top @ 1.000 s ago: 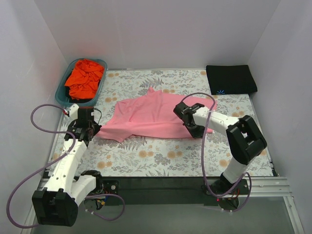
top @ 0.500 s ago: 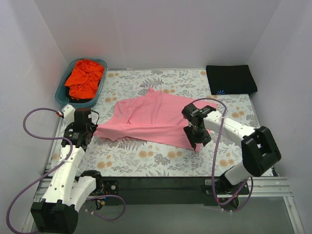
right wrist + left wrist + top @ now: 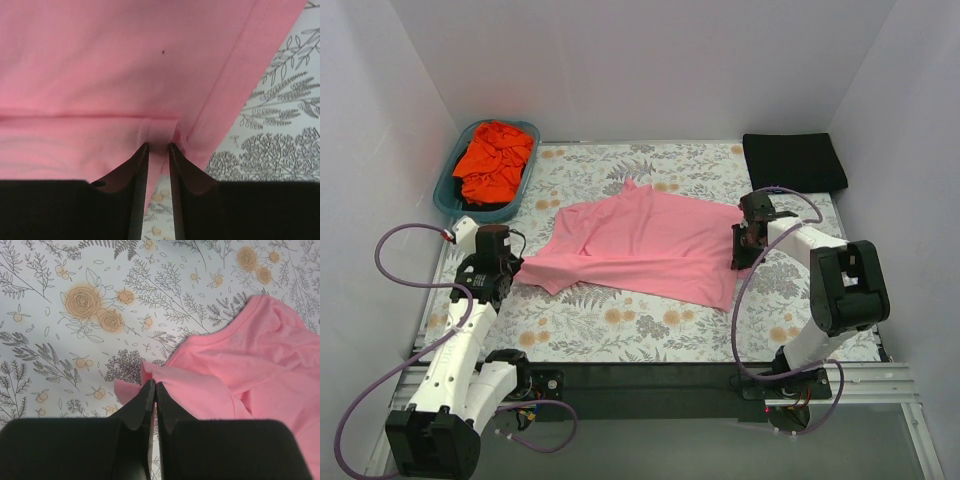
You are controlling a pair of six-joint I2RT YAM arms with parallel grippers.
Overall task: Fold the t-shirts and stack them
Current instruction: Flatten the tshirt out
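The light pink t-shirt (image 3: 640, 245) lies spread across the middle of the table. My left gripper (image 3: 511, 268) is at its left end, shut on a fold of pink cloth (image 3: 165, 372). At the shirt's right edge, my right gripper (image 3: 741, 250) has its jaws drawn close together on a small pucker of the pink hem (image 3: 160, 137). The black t-shirt (image 3: 793, 162) lies folded at the back right. The orange-red t-shirt (image 3: 493, 160) sits crumpled in the basket.
The teal basket (image 3: 445, 200) stands at the back left corner. White walls close in the floral table cover (image 3: 620, 320) on three sides. Purple cables loop beside both arms.
My right gripper let go at the shirt's near right corner, moved back along the right edge and now has its jaws part open around the hem there. The shirt now lies flatter and wider. The left gripper stayed where it was.
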